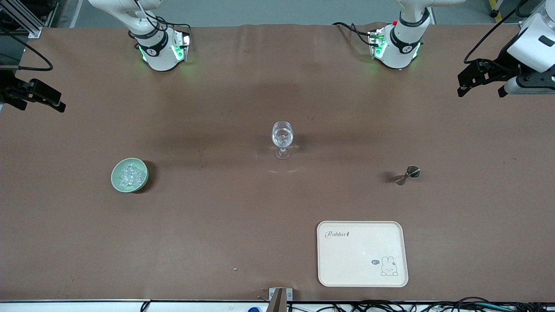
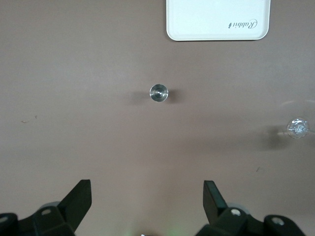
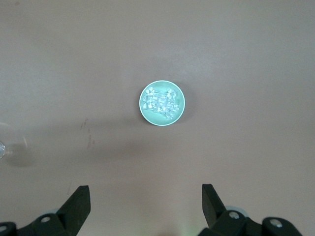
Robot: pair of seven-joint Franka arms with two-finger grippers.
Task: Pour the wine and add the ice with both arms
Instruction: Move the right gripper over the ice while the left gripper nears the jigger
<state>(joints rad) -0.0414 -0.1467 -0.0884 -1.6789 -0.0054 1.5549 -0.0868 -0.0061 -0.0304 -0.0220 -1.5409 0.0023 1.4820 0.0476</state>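
Observation:
A clear stemmed wine glass [image 1: 282, 139] stands upright at the table's middle. Toward the right arm's end sits a pale green bowl [image 1: 115, 179] with a heap of ice [image 1: 131, 174]; the right wrist view looks down on that bowl [image 3: 162, 123] and its ice [image 3: 159, 102]. A small metal jigger [image 1: 408, 174] stands toward the left arm's end, also under the left wrist camera [image 2: 159, 93]. The wine is hidden. My left gripper [image 1: 481, 92] [image 2: 146, 196] and right gripper [image 1: 32, 102] [image 3: 146, 199] hang open and empty, high over the table's ends.
A cream tray [image 1: 347, 260] with a rabbit drawing lies nearer the front camera than the jigger; it also shows in the left wrist view [image 2: 206, 19]. The glass [image 2: 298, 128] appears at that view's edge. A brown cloth covers the table.

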